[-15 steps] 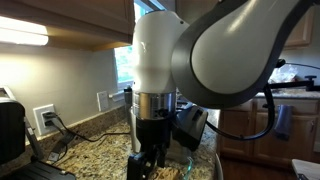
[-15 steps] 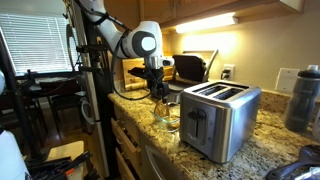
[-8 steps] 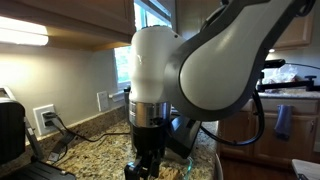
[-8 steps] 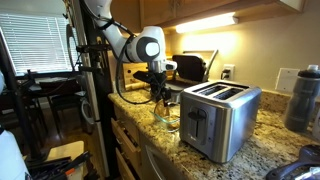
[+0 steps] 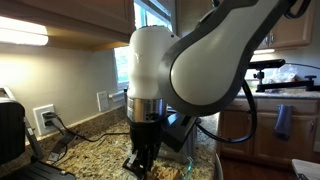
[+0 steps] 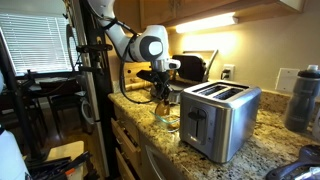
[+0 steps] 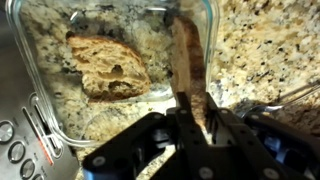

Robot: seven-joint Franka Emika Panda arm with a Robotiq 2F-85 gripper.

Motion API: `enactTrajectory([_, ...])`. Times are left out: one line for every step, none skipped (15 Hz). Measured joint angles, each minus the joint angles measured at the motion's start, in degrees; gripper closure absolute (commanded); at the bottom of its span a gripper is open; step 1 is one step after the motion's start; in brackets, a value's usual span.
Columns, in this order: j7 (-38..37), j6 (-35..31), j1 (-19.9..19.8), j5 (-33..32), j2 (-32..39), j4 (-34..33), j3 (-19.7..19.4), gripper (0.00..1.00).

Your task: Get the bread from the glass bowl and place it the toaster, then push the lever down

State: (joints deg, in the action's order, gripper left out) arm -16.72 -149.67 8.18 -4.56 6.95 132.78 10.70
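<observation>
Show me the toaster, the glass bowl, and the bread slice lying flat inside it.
toaster [image 6: 238, 125]: in an exterior view, broad steel side
glass bowl [image 7: 207, 35]: wrist view, right-hand wall
bread slice [image 7: 108, 68]: wrist view, middle of its face

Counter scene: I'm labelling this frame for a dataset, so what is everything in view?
counter: one, speckled granite, under everything
glass bowl: one, clear, on the counter
flat bread slice: one, brown, lying in the bowl
upright bread slice: one, brown, gripped at the bowl
toaster: one, brushed steel, beside the bowl
black appliance: one, black, at the counter's back
dark bottle: one, dark, past the toaster
arm: one, white and grey, above the bowl
end effector: one, black, shut on the upright slice
</observation>
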Motion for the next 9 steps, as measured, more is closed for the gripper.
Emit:
enactTrajectory([0.00,0.00,0.00,0.00,-0.05,-0.32,-0.22,0.94])
enactTrajectory([0.00,0.01,0.00,0.00,-0.16,-0.50,-0.42,0.93])
enactTrajectory([0.00,0.01,0.00,0.00,-0.26,-0.58,-0.53,0.94])
enactTrajectory([0.00,0.01,0.00,0.00,-0.31,-0.59,-0.55,0.93])
enactTrajectory([0.00,0.06,0.01,0.00,-0.31,-0.59,-0.55,0.94])
enactTrajectory([0.00,0.11,0.02,0.00,-0.31,-0.59,-0.56,0.94])
enactTrajectory([0.04,0.16,0.02,0.00,-0.35,-0.59,-0.59,0.94])
enactTrajectory([0.07,0.24,0.02,0.01,-0.47,-0.59,-0.64,0.94])
enactTrajectory([0.15,0.36,0.01,0.06,-0.67,-0.59,-0.71,0.94])
